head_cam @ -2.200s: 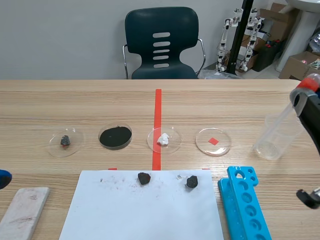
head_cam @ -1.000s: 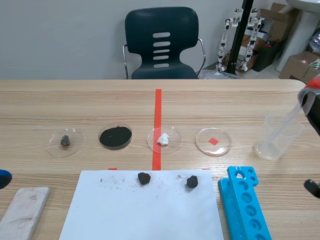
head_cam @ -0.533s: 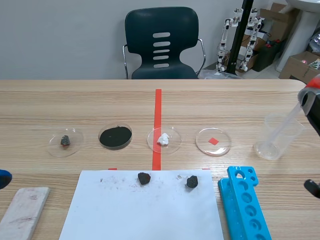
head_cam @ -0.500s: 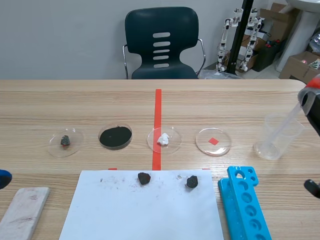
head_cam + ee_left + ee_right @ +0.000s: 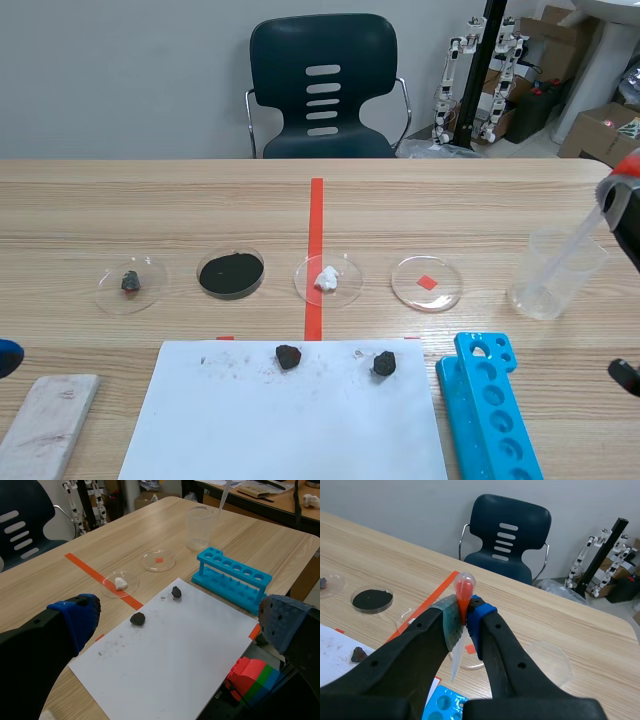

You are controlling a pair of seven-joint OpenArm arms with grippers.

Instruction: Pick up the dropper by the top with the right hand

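Gripping the dropper [image 5: 464,587] at its top, the right claw [image 5: 465,615] is closed on the neck just under the red bulb. The bulb stands proud above the two pads [image 5: 451,622], and the clear tube hangs down and forward between the fingers at a slant. The dropper is thus carried in the claw above the table [image 5: 400,200], with the beaker [image 5: 545,285] below the claw and at the tube's lower end. On this evidence the pick-up appears largely accomplished. Three risks are noted. The hold is a narrow pinch on soft rubber, so the tube may swing or slip if the arm moves sharply. Any creep of the pads up onto the bulb would squeeze it and expel whatever the tube contains. The slanted tube lies close to the beaker's rim, so a sideways move before a clean lift could catch the rim and tip the beaker, with the blue tube rack [image 5: 488,405] standing near it. The left claw [image 5: 180,622] is spread wide, holds nothing and sits well apart from the dropper. Two points are not established: whether the tip is inside the beaker or merely crosses it, and whether the tube carries liquid. The right claw is cut off at the edge of the scene view, and its own fingers cover part of the tube in the wrist view.
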